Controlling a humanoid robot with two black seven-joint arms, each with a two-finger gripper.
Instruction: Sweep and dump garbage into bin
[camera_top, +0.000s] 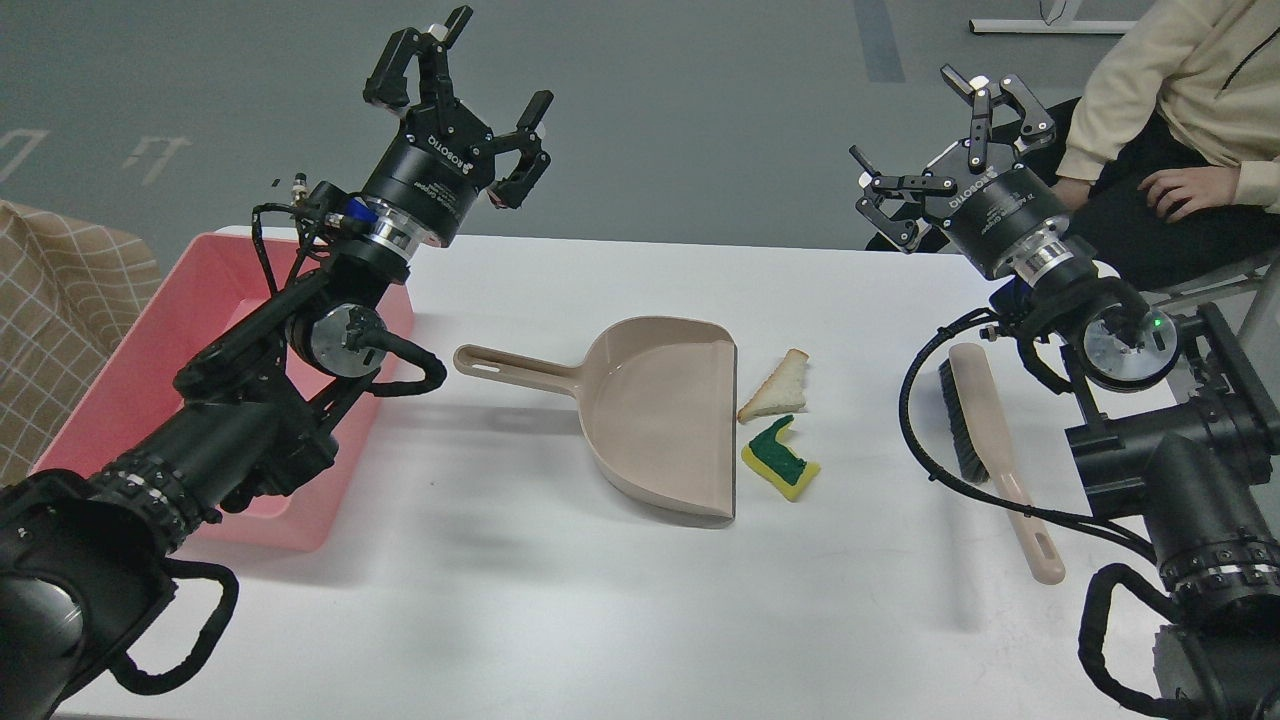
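On the white table, the garbage lies just right of the beige dustpan's (660, 410) open edge: a triangular white bread slice (775, 388) with tan crust, and below it a bent yellow sponge piece (782, 459) with a green top. The pink bin (120, 390) stands at the table's left end, partly hidden by my left arm. A beige brush (990, 440) with black bristles lies at the right. My left gripper (460, 75) is raised above the bin's far end, open and empty. High over the table's far right, my right gripper (945, 135) is also open and empty.
A seated person (1180, 110) in a cream top is at the far right, hand on knee, close behind my right gripper. A checked beige cushion (60, 320) sits left of the bin. The dustpan's handle (510, 365) points left toward the bin.
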